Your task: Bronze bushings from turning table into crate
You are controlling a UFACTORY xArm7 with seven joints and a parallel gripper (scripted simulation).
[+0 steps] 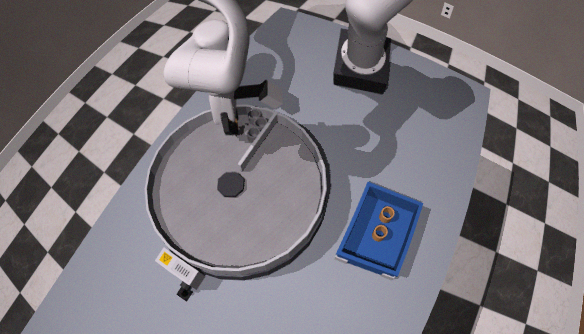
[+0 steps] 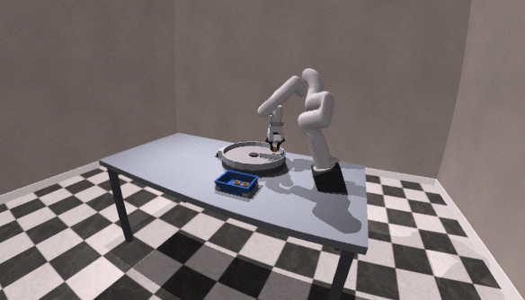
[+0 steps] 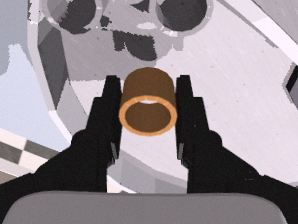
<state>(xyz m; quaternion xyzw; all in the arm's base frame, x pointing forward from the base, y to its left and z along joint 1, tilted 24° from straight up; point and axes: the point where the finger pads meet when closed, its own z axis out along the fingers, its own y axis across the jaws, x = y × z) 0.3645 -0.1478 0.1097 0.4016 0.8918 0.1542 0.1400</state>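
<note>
My gripper [image 1: 231, 124] [image 2: 274, 148] [image 3: 148, 93] is shut on a bronze bushing, holding it upright just above the turning table [image 1: 195, 223] [image 2: 238, 154] [image 3: 240, 95], near its back rim. The bushing's open end faces the wrist camera. Several steel bushings [image 1: 251, 133] [image 3: 185, 31] stand close together on the turning table, beside the gripper and next to the divider; the arm may hide part of the group. The blue crate [image 1: 367, 266] [image 2: 228, 189] holds two bronze bushings, one [image 1: 386, 221] [image 2: 244, 184] nearer the robot base and the other [image 1: 379, 239] [image 2: 236, 182] beside it.
A straight divider [image 1: 257, 142] runs inward from the turning table's rim. A dark hub [image 1: 231, 184] [image 2: 253, 154] sits at its centre. A white drive box [image 1: 178, 266] is at its outer edge. The robot's black base [image 1: 361, 78] [image 2: 331, 180] stands on the table.
</note>
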